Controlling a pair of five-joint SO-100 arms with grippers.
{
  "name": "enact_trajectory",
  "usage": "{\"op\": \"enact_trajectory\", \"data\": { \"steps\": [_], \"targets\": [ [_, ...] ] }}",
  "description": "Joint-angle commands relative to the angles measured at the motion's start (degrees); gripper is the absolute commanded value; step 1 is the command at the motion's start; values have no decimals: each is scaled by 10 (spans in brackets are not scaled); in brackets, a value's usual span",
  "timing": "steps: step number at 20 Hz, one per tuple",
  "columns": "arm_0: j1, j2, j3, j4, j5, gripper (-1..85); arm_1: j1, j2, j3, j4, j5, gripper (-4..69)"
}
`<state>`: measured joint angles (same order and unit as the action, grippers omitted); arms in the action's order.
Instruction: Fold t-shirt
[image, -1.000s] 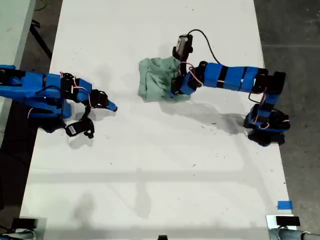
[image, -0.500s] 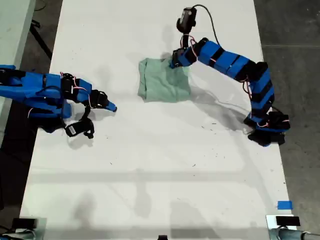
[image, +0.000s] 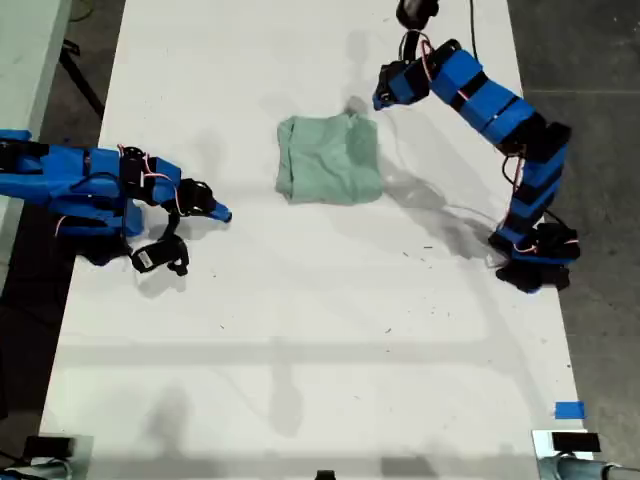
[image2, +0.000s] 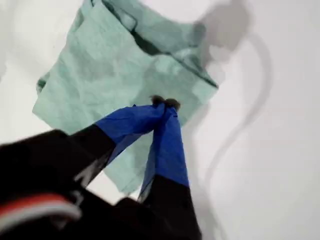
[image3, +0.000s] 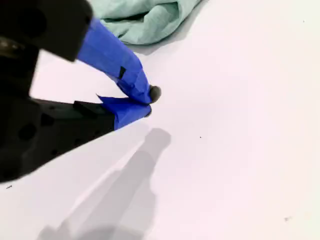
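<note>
The t-shirt (image: 329, 160) lies on the white bench (image: 300, 330), toward the far side in the exterior view, near the middle from left to right. It is folded into a small, thick square, so I think the folding is nearly done. My first hand (image: 381, 99) hangs in the air just beside the shirt's far right corner in the exterior view, pressed together and holding nothing. My second hand (image: 222, 213) waits low on the exterior view's left, apart from the shirt, also pressed together and holding nothing. I count one shirt and two arms.
</note>
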<state>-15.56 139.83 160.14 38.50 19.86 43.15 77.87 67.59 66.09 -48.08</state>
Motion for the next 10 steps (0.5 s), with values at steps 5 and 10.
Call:
{"op": "enact_trajectory", "data": {
  "steps": [5, 10],
  "targets": [
    [-22, 55, 15, 23, -26, 0, -106, 638, 676, -20, 261, -13],
    [-29, 221, 80, 76, -21, 0, -309, 1068, 1033, 32, 570, -13]
  ]
}}
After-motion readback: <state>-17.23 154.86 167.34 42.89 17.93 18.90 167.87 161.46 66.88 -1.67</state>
